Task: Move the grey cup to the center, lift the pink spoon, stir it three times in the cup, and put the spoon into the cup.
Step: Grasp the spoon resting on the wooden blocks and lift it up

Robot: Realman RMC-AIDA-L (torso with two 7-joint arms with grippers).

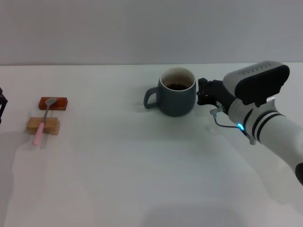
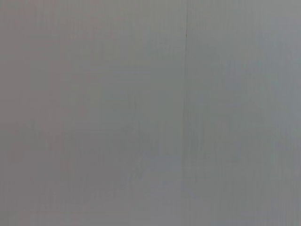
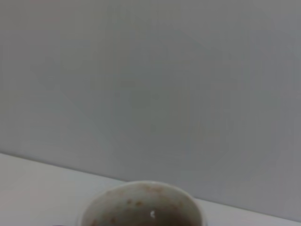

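Note:
The grey cup (image 1: 177,97) stands upright at the middle back of the white table (image 1: 142,179), its handle towards my left and dark liquid inside. Its whitish inner rim also shows in the right wrist view (image 3: 141,200). My right gripper (image 1: 202,91) is shut just beside the cup's right wall, with nothing between its fingers. The pink spoon (image 1: 41,126) lies at the far left, its metal bowl on a reddish-brown block (image 1: 60,103) and its pink handle across a tan wooden block (image 1: 52,126). My left gripper (image 1: 2,106) barely shows at the left edge, apart from the spoon.
A pale grey wall runs behind the table's far edge. The left wrist view shows only a plain grey surface. My right arm reaches in from the right side over the table.

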